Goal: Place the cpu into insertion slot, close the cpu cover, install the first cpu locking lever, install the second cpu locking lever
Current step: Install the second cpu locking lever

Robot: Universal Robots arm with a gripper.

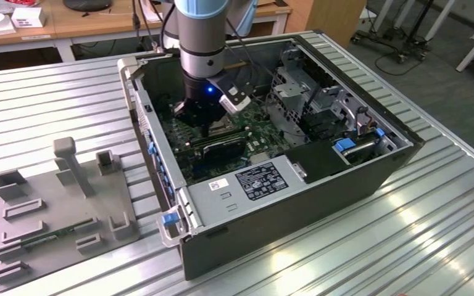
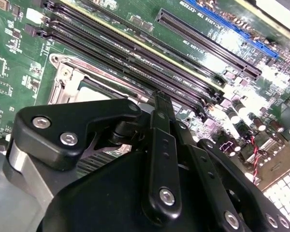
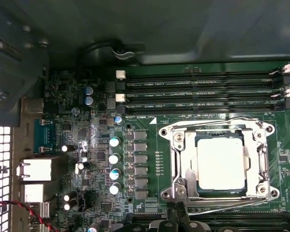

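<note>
1. The arm (image 1: 197, 37) reaches straight down into the open case (image 1: 303, 185), which lies on a slatted metal table (image 1: 434, 234).
2. In the exterior view the gripper (image 1: 212, 128) hangs low over the green board (image 1: 258, 132), beside the long memory slots; a small blue light glows on the wrist above it.
3. The first wrist view looks flat onto the board: the cpu (image 3: 221, 162) sits in the slot (image 3: 221, 164), its pale metal top showing square in the middle.
4. The cover (image 3: 181, 159) lies down around the chip, a silvery frame with the cpu showing through its cut-out.
5. Thin wire levers run along the socket's edges; one lever (image 3: 217, 123) crosses the side nearest the memory slots (image 3: 203, 92). Whether they are latched cannot be told.
6. At the edge of that same view the gripper's black tip (image 3: 176, 215) pokes in just beside the socket frame, near its corner.
7. The second wrist view looks past the gripper's black linkage (image 2: 164, 159); the fingertips (image 2: 160, 104) appear pressed together into one narrow point.
8. That point sits at the socket's rim (image 2: 82, 67), on the side next to the memory slots. Contact cannot be confirmed.
9. Nothing shows between the fingers.
10. A grey fixture tray (image 1: 56, 209) rests on the table, well apart from the case, toward the exterior view's left.
</note>
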